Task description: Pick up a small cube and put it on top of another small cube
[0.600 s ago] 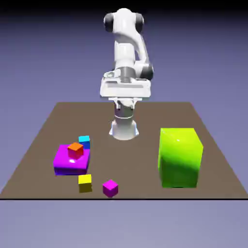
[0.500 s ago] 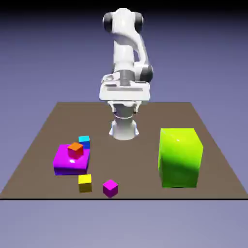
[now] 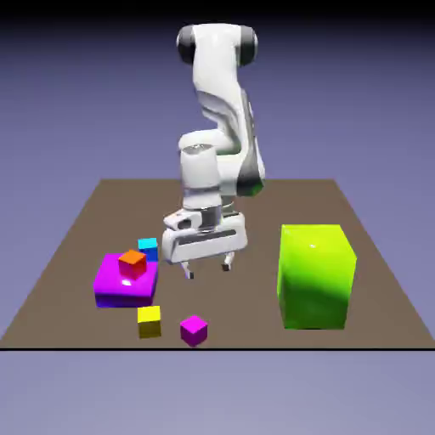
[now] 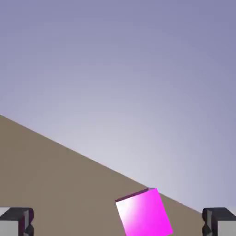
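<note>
The tiny magenta cube [image 3: 194,330] lies near the table's front edge, just right of a small yellow cube [image 3: 149,320]. My gripper [image 3: 207,270] hangs open and empty above the table, behind the magenta cube and well above it. In the hand view the magenta cube [image 4: 144,215] shows low between my two grey fingertips [image 4: 15,221], nearer the right one, and nothing is held. A small red cube with an orange top [image 3: 132,263] sits on the wide flat magenta block [image 3: 125,281], and a small cyan cube [image 3: 149,248] stands behind that block.
A big green cube [image 3: 315,274] stands at the exterior view's right, close beside my hand. The brown table's front edge [image 3: 255,347] runs just in front of the yellow and magenta cubes.
My arm has swung down and forward, bringing the hand from high near the base to low over the table, closer to the small cubes. No cube has moved.
</note>
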Controlling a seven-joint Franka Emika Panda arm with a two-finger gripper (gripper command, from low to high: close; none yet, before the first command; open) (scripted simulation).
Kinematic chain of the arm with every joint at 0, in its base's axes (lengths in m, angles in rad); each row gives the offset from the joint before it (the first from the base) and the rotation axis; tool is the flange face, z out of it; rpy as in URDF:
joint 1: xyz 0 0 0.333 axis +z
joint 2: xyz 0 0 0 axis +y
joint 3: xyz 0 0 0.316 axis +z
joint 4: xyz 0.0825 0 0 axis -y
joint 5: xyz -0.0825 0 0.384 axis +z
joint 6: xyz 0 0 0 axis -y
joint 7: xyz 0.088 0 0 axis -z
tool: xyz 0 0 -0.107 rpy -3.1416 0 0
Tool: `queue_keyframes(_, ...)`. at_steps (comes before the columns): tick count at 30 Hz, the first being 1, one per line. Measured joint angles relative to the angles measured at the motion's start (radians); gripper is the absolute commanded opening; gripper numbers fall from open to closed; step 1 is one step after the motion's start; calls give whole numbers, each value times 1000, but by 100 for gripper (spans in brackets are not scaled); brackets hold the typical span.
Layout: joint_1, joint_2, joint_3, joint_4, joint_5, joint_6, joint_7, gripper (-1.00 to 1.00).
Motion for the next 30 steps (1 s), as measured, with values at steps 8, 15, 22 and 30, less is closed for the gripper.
queue_keyframes(8,154,290,-178,149,131,-128,-335,0)
queue_keyframes(15,34,469,-27,204,285,-16,-454,-100)
queue_keyframes(22,149,288,-198,153,122,-144,-341,-100)
queue_keyframes(30,-82,327,-166,155,168,-112,-395,-100)
